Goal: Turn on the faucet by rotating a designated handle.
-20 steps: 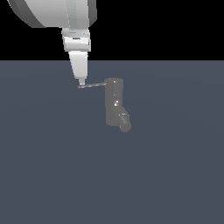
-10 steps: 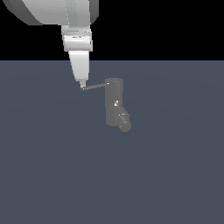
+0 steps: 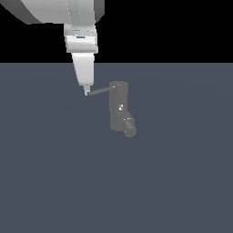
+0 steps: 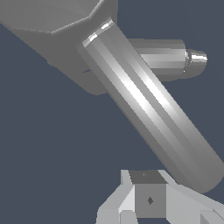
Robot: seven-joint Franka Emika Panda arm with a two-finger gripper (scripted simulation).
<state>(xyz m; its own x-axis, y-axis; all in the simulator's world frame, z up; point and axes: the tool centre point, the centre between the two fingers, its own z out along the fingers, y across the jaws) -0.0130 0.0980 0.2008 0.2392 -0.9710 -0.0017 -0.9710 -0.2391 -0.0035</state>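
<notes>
The dull-grey faucet [image 3: 118,108] stands upright on the floor, its stubby spout [image 3: 129,128] angling out near the base. The thin handle [image 3: 99,91] projects from its top toward the exterior view's left. My gripper [image 3: 85,91] points down with its white fingers together, the tip touching the handle's free end. In the wrist view the handle [image 4: 148,105] runs as a thick diagonal rod from the faucet's top [image 4: 52,22]. Its free end lies right beside my shut gripper [image 4: 148,201], not between the fingers. The spout [image 4: 175,57] shows behind the rod.
A flat blue-grey floor [image 3: 173,182] spreads all around the faucet. The large white arm [image 3: 59,11] fills the upper part of the exterior view's left side.
My gripper has shifted a little toward the exterior view's right and lower, and the handle's free end has swung slightly with it.
</notes>
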